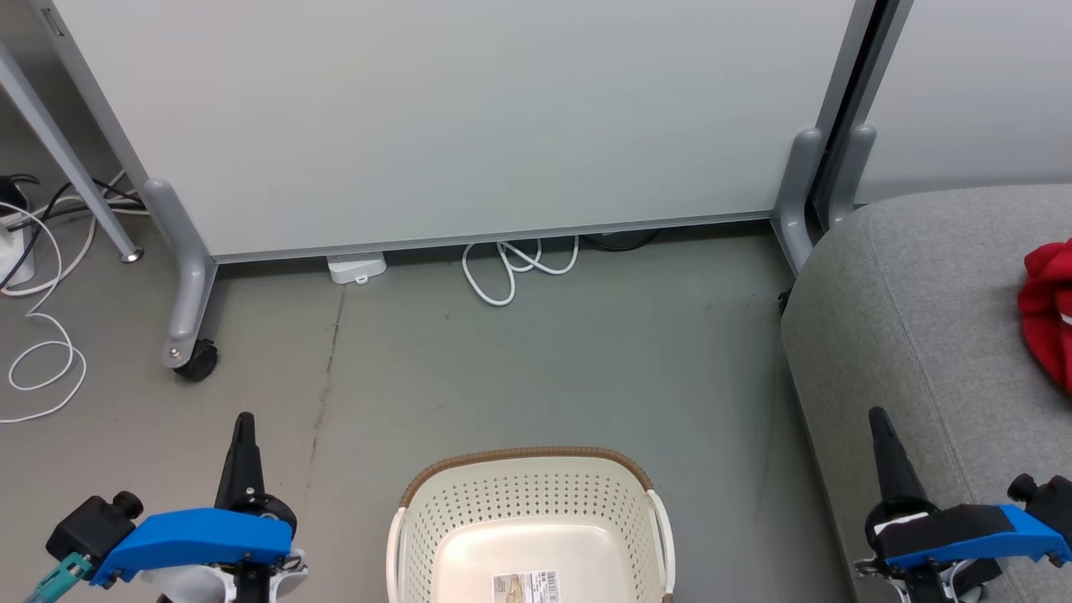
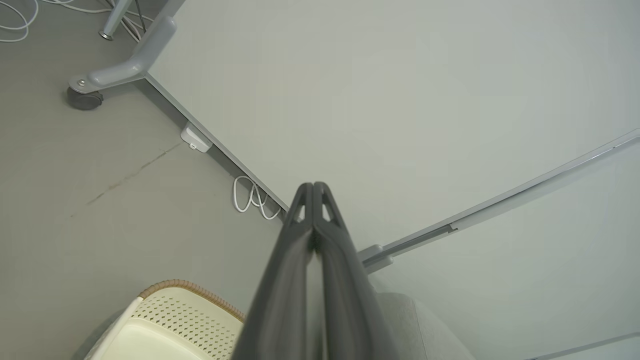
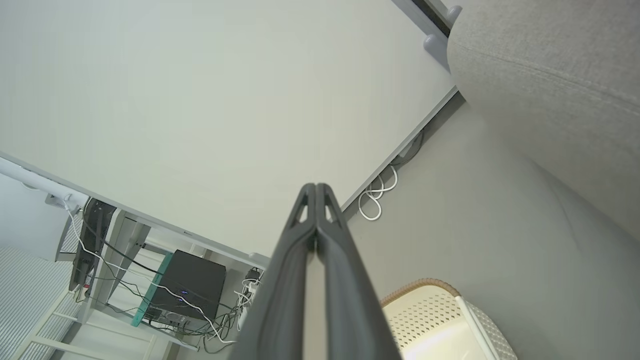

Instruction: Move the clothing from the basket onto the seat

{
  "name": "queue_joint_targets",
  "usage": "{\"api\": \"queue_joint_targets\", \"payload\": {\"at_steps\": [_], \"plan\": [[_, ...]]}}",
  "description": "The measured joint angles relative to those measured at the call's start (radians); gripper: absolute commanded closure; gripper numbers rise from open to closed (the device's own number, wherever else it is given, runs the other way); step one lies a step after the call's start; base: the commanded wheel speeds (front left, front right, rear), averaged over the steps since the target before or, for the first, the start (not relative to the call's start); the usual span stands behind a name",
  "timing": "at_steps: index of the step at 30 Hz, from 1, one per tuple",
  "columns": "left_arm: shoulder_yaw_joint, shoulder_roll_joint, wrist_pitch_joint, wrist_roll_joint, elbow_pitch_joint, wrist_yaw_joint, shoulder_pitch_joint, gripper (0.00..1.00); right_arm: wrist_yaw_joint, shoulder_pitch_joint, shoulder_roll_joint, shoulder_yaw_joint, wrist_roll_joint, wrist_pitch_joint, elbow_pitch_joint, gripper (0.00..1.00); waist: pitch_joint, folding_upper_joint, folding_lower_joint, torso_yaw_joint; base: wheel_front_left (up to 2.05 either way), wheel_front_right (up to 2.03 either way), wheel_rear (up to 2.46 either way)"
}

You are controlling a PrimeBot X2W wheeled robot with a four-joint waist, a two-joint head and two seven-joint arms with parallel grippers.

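The soft red clothing (image 1: 1047, 314) lies bunched on the large grey fabric-upholstered seat (image 1: 904, 318) at the right edge of the head view. The frame cuts it off, and the part that shows runs up and down the picture. The oval cream-white perforated plastic basket (image 1: 528, 511) with a brown ribbed rim stands on the grey floor at bottom centre. What shows of its inside is bare but for a paper label (image 1: 526, 586); its near end falls below the frame, so whether anything is left in it cannot be told.

The right gripper (image 1: 878, 417), at lower right, has its two long dark fingers pressed together on nothing and points up the frame beside the seat's front edge. The red heap lies up and to the right of it, near but apart. The left gripper (image 1: 244, 421), at lower left, is likewise clenched and empty, on the basket's other side and well apart from the clothing. Both wrist views show the fingers meeting along their length.

By my judgement the right arm is plainly the nearer to the garment, while the basket sits between the two arms, about as near to one as to the other
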Motion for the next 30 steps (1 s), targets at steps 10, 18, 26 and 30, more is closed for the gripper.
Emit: {"api": "queue_joint_targets", "payload": {"at_steps": [10, 18, 26, 30], "plan": [[0.010, 0.000, 0.028, -0.114, -0.013, 0.001, -0.004, 1.00, 0.000, -0.009, 0.000, -0.007, 0.111, 0.031, -0.004, 1.00, -0.003, -0.0001, 0.0000, -0.004, 0.00, 0.00, 0.00], [0.019, 0.000, 0.047, -0.197, -0.022, 0.001, -0.007, 1.00, 0.000, -0.011, 0.000, -0.014, 0.193, 0.051, -0.008, 1.00, -0.005, 0.0000, 0.0000, -0.008, 0.00, 0.00, 0.00], [0.027, 0.000, 0.068, -0.275, -0.031, 0.002, -0.009, 1.00, 0.000, -0.019, 0.000, -0.021, 0.268, 0.071, -0.011, 1.00, -0.007, 0.0000, 0.0000, -0.011, 0.00, 0.00, 0.00], [0.029, 0.000, 0.077, -0.312, -0.035, 0.002, -0.009, 1.00, 0.000, -0.020, 0.000, -0.023, 0.306, 0.080, -0.012, 1.00, -0.008, 0.0000, 0.0000, -0.013, 0.00, 0.00, 0.00]]}}
